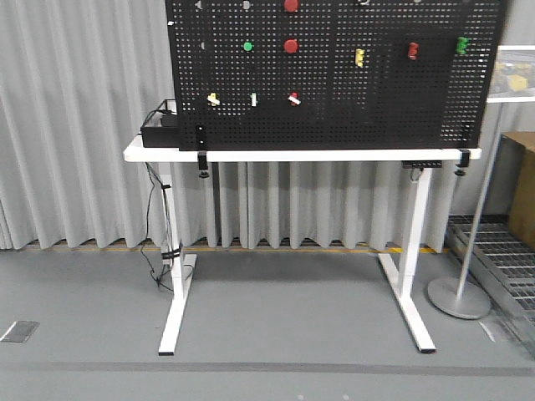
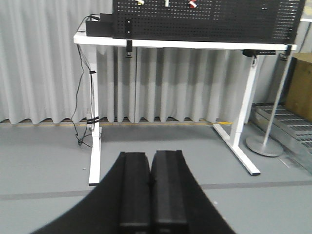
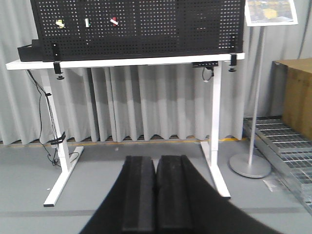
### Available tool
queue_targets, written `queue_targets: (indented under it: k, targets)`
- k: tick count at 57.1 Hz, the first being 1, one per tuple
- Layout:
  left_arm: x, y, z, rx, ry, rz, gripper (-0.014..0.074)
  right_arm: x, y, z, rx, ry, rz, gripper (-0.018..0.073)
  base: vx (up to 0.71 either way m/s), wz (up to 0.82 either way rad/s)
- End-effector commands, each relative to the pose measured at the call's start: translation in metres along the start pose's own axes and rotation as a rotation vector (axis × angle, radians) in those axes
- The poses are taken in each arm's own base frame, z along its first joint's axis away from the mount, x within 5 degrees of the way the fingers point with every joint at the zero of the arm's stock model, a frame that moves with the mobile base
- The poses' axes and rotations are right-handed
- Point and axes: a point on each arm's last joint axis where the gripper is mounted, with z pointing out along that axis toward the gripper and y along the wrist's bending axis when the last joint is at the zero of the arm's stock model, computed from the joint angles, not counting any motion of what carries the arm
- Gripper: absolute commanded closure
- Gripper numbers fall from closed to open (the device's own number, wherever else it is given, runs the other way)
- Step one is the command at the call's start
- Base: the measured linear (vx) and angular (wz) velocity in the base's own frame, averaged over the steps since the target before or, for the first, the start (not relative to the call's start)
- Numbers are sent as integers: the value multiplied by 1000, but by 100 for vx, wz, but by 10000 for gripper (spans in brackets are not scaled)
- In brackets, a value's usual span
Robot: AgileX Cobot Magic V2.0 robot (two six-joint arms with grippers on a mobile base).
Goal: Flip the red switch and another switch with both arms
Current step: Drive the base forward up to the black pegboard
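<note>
While well short of the pegboard (image 1: 376, 100), showed left gripper (image 2: 150, 195) closed, pads pressed together on nothing; likewise right gripper (image 3: 156, 195). Found red switch (image 1: 293, 98) low on the board, left of centre, on one row with yellow switch (image 1: 213, 98) further left. Noted white toggle (image 1: 253, 99) between the two.

Judged the main hazard a wrong target: could hit the white toggle, or the round red button (image 1: 290, 46) just above the red switch, owing to tiny levers set near each other. Risked also a glancing push sliding off a lever without flipping it, or closed fingertips catching the perforated panel. Could crowd both arms together, with both targets on one short row. Could clip the table (image 1: 334, 154) edge on a low approach.

As for containers, saw only a cardboard box (image 1: 522, 180) at far right, contents hidden.
</note>
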Motion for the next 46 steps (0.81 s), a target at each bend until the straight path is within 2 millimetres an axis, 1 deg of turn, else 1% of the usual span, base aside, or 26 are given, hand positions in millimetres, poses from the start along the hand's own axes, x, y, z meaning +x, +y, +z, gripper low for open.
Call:
queue_targets:
  k: [1,21,46]
  targets:
    - [-2,1,-1,-3,-86,-23,594,-7,0,-1,-3,-91,-8,565,26,10]
    - [-2,1,-1,-3,-86,-23,594,-7,0,-1,-3,-91,-8,565,30,0]
    - [-2,1,-1,-3,-86,-23,594,-7,0,-1,-3,-91,-8,565,42,4]
